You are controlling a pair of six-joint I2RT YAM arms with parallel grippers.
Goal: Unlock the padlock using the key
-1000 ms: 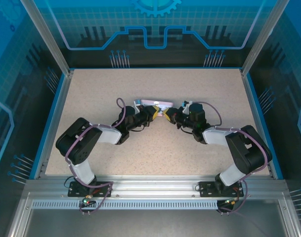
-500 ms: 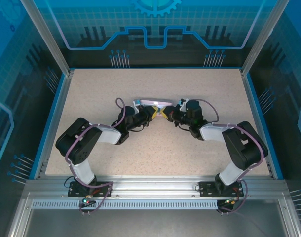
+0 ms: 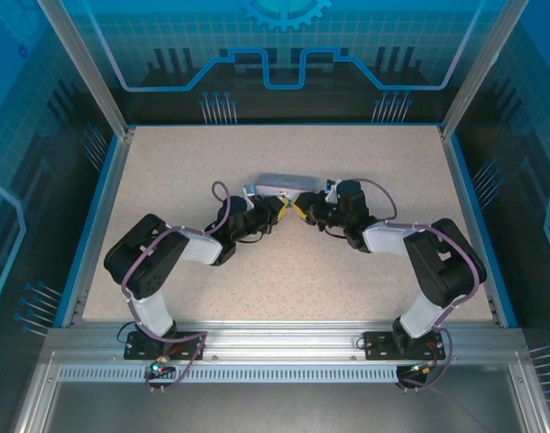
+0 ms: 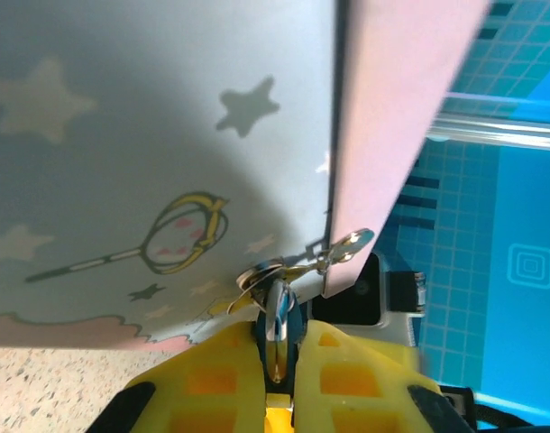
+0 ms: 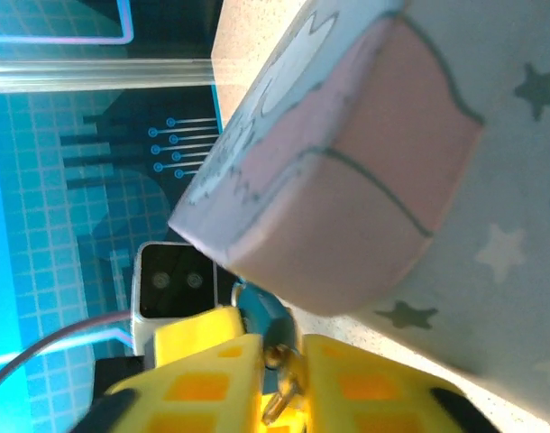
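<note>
You are at the key-in-lock step, and I judge the lock not yet open. Both arms meet in the middle of the surface [image 3: 212, 162], just near of the pale star-patterned tin [image 3: 279, 180]. Your left pincer [image 4: 275, 356] is pressed together on a small shiny metal body, the padlock [image 4: 275, 320], which sits at the tin's edge where the pink side meets the starred face. Your right pincer [image 5: 282, 361] faces it from the right. Its yellow fingers [image 5: 212, 361] stand slightly apart with a thin metal piece between them, which I take for the key [image 5: 279, 374]. You cannot tell whether they clamp it, and the keyway is hidden. Next, steady the padlock with the left, make sure the right pinches the key firmly, then turn it without tugging the tin.
</note>
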